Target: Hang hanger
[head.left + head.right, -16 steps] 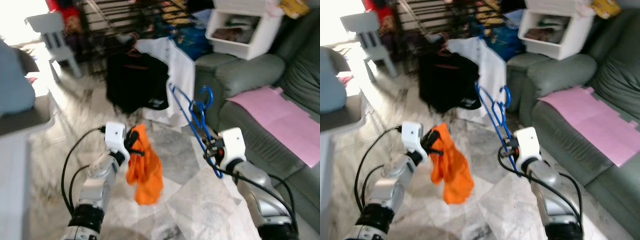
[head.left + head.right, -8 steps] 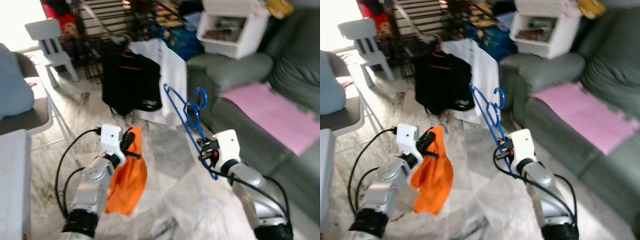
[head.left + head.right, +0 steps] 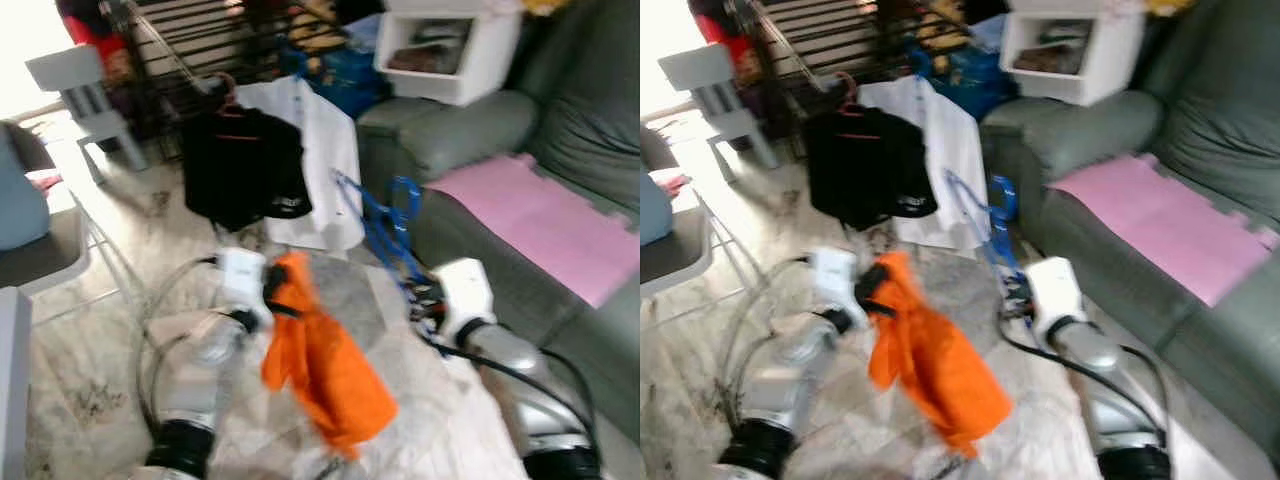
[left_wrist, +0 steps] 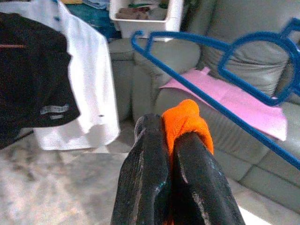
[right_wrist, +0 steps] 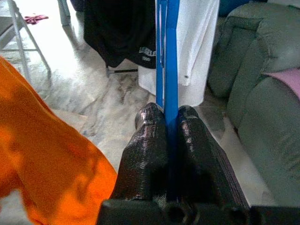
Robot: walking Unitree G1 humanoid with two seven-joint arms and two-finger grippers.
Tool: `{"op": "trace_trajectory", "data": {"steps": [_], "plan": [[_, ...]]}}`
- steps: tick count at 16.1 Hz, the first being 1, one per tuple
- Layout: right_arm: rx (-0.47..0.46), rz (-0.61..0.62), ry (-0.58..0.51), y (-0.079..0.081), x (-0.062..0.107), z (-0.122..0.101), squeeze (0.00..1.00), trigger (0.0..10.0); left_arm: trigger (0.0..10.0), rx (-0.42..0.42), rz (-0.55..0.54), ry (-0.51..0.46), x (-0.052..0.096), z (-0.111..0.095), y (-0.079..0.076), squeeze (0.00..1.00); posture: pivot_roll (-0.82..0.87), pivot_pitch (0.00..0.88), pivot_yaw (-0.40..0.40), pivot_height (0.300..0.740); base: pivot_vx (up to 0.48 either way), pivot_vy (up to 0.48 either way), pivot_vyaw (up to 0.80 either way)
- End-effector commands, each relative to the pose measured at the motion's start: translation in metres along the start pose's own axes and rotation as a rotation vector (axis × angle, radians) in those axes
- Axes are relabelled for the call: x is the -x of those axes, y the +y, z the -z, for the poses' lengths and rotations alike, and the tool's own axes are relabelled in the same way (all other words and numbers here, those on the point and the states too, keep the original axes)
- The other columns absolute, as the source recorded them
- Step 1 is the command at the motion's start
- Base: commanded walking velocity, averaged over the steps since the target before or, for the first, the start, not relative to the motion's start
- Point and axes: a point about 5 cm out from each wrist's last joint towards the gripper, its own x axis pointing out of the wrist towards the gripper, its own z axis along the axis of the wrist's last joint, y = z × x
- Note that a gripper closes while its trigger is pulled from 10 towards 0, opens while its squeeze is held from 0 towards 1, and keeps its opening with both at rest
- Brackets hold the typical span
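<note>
The orange cloth (image 3: 325,375) in the left pincer (image 4: 171,140) has swung from hanging straight down, first toward the robot's left, and now flares out toward the right arm, under the blue hanger (image 3: 385,225). The two pincers have drawn closer together. The black garment (image 3: 240,175), white shirt (image 3: 320,170) and sofa (image 3: 450,130) have shifted a little to the left in the view, and the picture is now blurred.

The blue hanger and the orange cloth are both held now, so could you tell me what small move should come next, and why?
Probably bring the orange cloth in the left gripper towards the blue hanger in the right gripper: each is clamped, yet they are still apart.
</note>
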Motion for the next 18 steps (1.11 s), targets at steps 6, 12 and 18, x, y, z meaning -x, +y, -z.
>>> {"op": "trace_trajectory", "data": {"steps": [6, 12, 18], "plan": [[0.083, -0.234, 0.050, 0.009, 0.006, -0.003, 0.00, 10.0, 10.0, -0.112, -0.047, -0.037, 0.004, -0.014, 0.016, 0.00, -0.19, 0.000, 0.038, 0.740, 0.000, 0.000, 0.00], [0.304, -0.445, 0.163, -0.016, 0.029, -0.010, 0.00, 10.0, 10.0, -0.404, -0.067, -0.066, 0.000, -0.044, 0.046, 0.00, -0.19, 0.000, 0.042, 0.740, 0.000, 0.000, 0.00], [0.347, -0.567, 0.191, -0.022, 0.042, -0.022, 0.00, 10.0, 10.0, -0.613, 0.052, -0.100, -0.001, -0.057, 0.048, 0.00, -0.18, 0.000, 0.057, 0.740, 0.000, 0.000, 0.00]]}}
